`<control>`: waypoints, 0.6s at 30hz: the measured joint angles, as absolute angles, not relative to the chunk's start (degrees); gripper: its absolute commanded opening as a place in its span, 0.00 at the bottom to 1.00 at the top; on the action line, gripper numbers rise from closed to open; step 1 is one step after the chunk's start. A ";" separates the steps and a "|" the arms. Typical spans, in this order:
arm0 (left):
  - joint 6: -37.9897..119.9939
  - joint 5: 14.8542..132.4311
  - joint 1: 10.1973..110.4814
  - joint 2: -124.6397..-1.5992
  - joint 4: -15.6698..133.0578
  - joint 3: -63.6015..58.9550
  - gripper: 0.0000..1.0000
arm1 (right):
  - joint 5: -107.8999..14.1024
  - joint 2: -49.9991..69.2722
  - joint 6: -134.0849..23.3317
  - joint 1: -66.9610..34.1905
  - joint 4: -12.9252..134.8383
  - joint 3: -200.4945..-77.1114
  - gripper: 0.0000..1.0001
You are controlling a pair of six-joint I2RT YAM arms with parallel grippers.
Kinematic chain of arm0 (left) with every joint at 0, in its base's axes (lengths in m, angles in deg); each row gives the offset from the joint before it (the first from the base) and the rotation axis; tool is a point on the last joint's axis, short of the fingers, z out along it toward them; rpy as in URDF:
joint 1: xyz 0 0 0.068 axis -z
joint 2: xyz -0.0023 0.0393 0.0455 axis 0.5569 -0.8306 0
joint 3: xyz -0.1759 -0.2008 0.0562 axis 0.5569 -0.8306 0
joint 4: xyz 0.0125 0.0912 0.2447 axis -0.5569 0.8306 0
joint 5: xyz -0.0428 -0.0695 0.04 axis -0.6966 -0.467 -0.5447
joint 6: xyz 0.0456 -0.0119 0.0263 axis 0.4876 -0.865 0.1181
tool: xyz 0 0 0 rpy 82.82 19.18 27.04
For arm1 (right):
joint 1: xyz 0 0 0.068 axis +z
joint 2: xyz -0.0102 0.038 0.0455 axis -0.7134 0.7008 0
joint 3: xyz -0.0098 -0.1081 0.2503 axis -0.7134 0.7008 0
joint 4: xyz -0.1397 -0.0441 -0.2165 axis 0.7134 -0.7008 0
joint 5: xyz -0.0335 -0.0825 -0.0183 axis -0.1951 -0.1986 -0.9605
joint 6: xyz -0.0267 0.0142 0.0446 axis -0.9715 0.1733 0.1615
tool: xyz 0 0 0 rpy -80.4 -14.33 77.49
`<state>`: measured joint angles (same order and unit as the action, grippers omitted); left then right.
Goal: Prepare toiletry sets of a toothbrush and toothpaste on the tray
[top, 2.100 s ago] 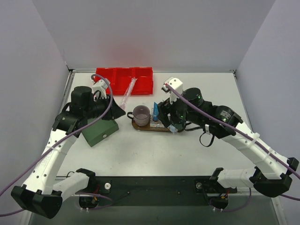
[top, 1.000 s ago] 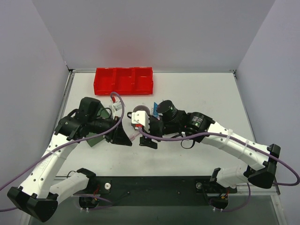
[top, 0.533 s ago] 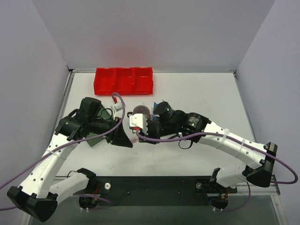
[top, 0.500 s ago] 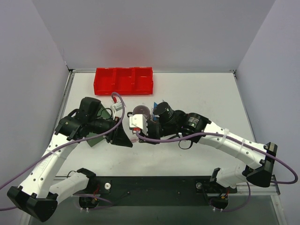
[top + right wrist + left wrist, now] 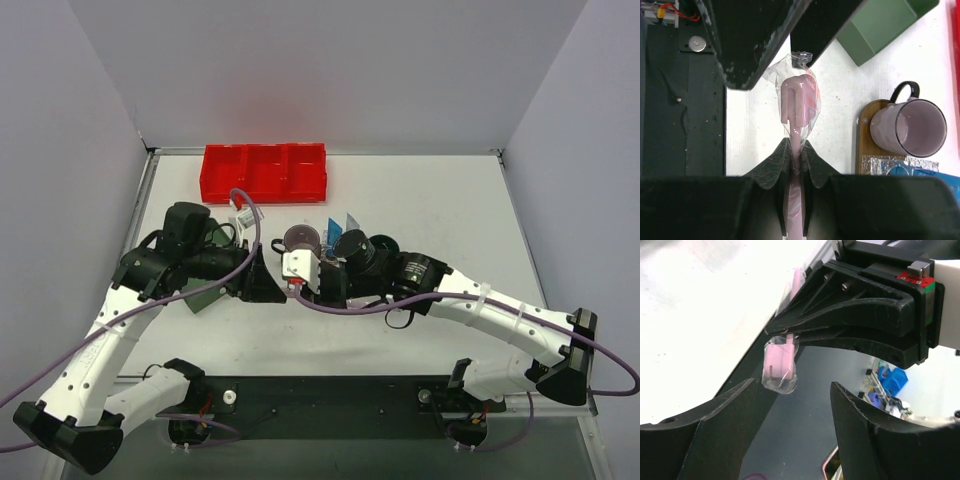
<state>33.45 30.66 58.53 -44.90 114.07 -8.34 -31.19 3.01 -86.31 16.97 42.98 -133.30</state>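
L gripper (image 5: pixel 792 395) was spread wide, both fingers apart and holding nothing. It faced the R arm over bare table, w/ the dark green box (image 5: pixel 880 25) behind it. In the R wrist view the clear wrapper's tip sat right at the gap between the L fingers; whether it touched them couldn't be told.

1 pink toothbrush (image 5: pixel 798 100) hung between the 2 arms, off the table and in front of the tray. It was sealed in a loose, crinkly plastic sleeve. R gripper (image 5: pixel 796 147) was clamped on the handle just below the head.

Handling, as a guess: v. light, thin, a bit springy along its length, and the film is slick, so the brush may slide or twist inside it. Best hold is prob. across the stiff handle through the plastic, not on the loose film at the tip and not on the bristle end. Light squeeze should be enough.

Further back, the tray (image 5: pixel 867 155) carried a translucent mug (image 5: pixel 914 126) and a blue toothpaste tube (image 5: pixel 920 172). No brush was visible on it.
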 measured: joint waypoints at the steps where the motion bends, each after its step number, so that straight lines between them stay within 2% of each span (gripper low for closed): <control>1: 33.40 31.80 58.48 -44.66 114.14 -8.01 0.72 | -31.99 2.44 -86.16 16.97 43.77 -132.55 0.00; 9: 32.16 41.33 58.42 -42.56 113.37 -8.04 0.72 | -36.45 -1.16 -85.11 16.97 48.86 -129.14 0.00; 17: 26.65 42.24 58.42 -40.62 105.40 -12.45 0.71 | -37.83 -1.16 -84.96 16.97 50.61 -128.58 0.00; 18: 25.93 42.22 58.42 -40.60 104.39 -12.78 0.68 | -37.85 -1.16 -84.98 16.97 50.63 -128.55 0.00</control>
